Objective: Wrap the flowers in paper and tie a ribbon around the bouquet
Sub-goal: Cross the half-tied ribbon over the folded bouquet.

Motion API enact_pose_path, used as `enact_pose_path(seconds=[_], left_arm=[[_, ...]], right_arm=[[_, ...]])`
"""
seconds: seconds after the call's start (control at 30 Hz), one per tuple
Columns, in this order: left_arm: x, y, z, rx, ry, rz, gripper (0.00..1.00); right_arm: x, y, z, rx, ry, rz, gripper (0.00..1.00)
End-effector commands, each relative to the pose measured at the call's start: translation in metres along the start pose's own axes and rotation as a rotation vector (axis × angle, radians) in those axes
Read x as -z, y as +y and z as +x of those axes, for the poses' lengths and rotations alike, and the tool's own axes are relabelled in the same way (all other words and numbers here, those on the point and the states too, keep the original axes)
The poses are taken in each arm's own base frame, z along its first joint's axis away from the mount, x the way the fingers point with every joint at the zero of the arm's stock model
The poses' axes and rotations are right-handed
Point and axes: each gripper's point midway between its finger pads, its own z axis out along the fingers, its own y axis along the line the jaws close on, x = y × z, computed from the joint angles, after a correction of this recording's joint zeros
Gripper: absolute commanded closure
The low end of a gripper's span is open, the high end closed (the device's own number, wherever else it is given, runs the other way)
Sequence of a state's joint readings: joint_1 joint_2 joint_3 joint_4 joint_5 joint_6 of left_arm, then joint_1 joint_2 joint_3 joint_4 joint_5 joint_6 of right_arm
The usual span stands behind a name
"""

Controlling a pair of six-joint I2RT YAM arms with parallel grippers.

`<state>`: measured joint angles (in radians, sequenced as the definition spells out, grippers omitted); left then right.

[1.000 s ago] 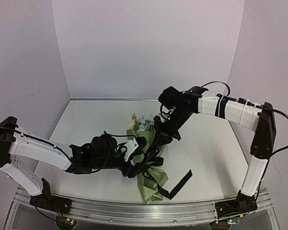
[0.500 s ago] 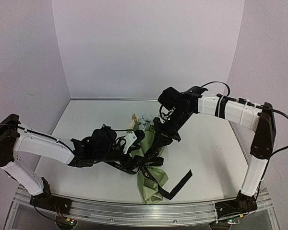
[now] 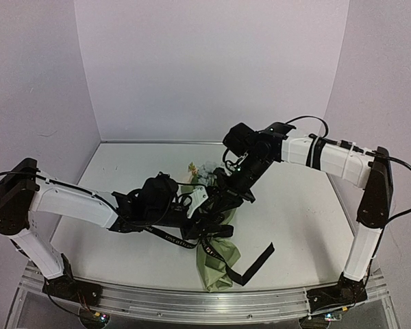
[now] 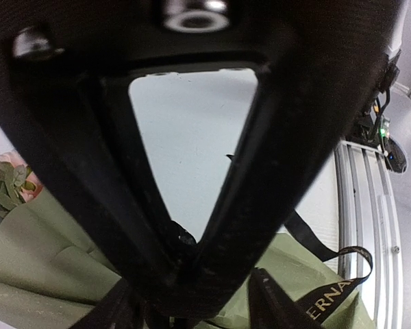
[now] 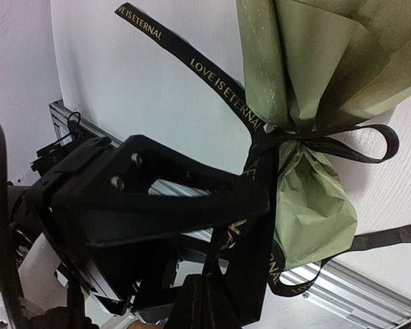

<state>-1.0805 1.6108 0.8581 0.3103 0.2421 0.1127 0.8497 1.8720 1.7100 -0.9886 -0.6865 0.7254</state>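
Note:
The bouquet lies in the middle of the table, its olive-green paper [image 3: 219, 264] cinched at the waist, with pale flowers [image 3: 202, 171] at the far end. The black ribbon [image 3: 257, 264] goes round the waist with one loop on the right, the bow not finished, its tails trailing to the left and the near right. My left gripper [image 3: 197, 205] presses against the waist from the left; in the left wrist view its fingers [image 4: 123, 205] converge over the paper [image 4: 48, 253] and hide the tips. My right gripper [image 3: 229, 195] hangs over the waist from the right, shut on a taut length of ribbon [image 5: 219, 89] running from the knot.
A metal rail [image 3: 192, 301] runs along the near edge, holding both arm bases. Pale walls close the table [image 3: 123, 171] at the back and sides. A loose ribbon tail [image 4: 329, 295] with gold lettering loops over the paper near the rail.
My left arm has swung right and away from the near edge, bringing its gripper against the bouquet's waist. The right arm has barely moved and keeps the ribbon.

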Motion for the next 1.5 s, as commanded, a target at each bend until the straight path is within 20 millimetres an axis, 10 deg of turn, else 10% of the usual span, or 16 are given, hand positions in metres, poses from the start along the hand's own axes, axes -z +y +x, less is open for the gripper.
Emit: enact_pose_path(seconds=[0.0,0.23,0.53,0.93,1.47], left_arm=[[-0.003,0.001,-0.021,-0.005,-0.056,0.005,0.72],[0.0,0.002,-0.019,0.031,-0.09,-0.001,0.98],[0.01,0.017,-0.015,0.125,-0.135,-0.041,1.0],[0.013,0.015,-0.014,0.144,-0.136,-0.01,1.0],[0.023,-0.016,-0.008,0.149,-0.085,0.159,1.0]], right_arm=[[0.001,0.005,0.0,0.041,-0.011,-0.003,1.0],[0.006,-0.003,0.004,0.082,-0.038,0.03,0.88],[0.022,-0.039,0.019,0.232,-0.18,0.101,0.51],[-0.025,-0.06,0.071,0.658,-0.11,0.243,0.51],[-0.044,-0.076,0.079,0.762,-0.161,0.29,0.5]])
